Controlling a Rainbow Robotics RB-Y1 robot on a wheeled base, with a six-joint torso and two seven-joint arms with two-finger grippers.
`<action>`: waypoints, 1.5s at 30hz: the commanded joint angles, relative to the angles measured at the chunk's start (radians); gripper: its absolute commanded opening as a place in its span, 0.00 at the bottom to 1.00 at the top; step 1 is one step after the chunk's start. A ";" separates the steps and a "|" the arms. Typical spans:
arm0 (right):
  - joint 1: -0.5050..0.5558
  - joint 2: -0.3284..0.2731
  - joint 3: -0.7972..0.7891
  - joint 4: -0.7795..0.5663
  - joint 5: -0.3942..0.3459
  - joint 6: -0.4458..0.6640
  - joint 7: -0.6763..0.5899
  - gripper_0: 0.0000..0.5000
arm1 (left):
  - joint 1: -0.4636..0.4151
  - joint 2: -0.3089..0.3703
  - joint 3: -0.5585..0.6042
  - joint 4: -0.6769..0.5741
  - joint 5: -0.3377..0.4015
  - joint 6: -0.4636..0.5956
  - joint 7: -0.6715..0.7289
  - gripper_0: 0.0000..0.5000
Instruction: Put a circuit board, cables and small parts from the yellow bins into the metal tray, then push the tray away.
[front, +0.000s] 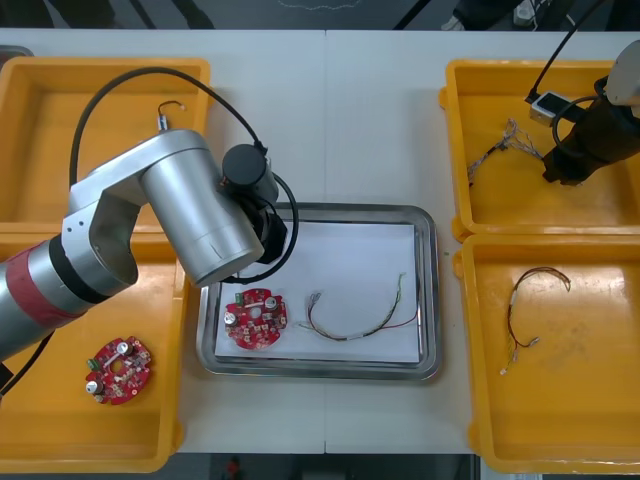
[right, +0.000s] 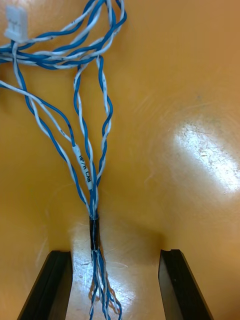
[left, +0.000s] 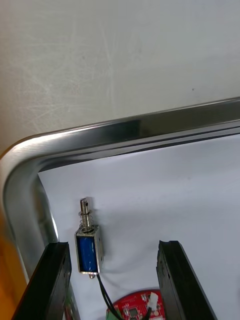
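Observation:
My left gripper (left: 114, 245) stands open over the back left corner of the metal tray (left: 125, 130). A small metal part (left: 89, 245) with a blue body lies on the tray's white liner between the fingers, close to one finger and free of both. A round red circuit board (front: 256, 320) and a thin red and yellow cable (front: 360, 322) lie in the tray (front: 428, 290). My right gripper (right: 115, 255) is open low in the far right yellow bin (front: 480, 205), its fingers on either side of a twisted blue and white cable (right: 92, 225).
A second circuit board (front: 118, 368) lies in the near left bin (front: 60, 440). The near right bin (front: 600, 420) holds a black cable (front: 530, 300). A small metal part (front: 170, 110) sits in the far left bin (front: 40, 190). The left arm's cable loops above the tray's left side.

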 joint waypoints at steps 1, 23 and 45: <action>0.034 0.023 -0.026 -0.011 -0.024 -0.017 0.003 1.00 | 0.008 0.012 0.114 -0.110 0.033 0.071 0.071 1.00; 0.053 0.015 -0.026 -0.043 -0.038 -0.003 0.013 0.00 | 0.008 0.154 0.609 -0.058 0.380 0.226 -0.427 1.00; 0.054 0.014 -0.094 -0.645 0.068 0.624 -0.003 0.00 | 0.003 0.180 0.666 0.324 0.298 0.019 -1.019 1.00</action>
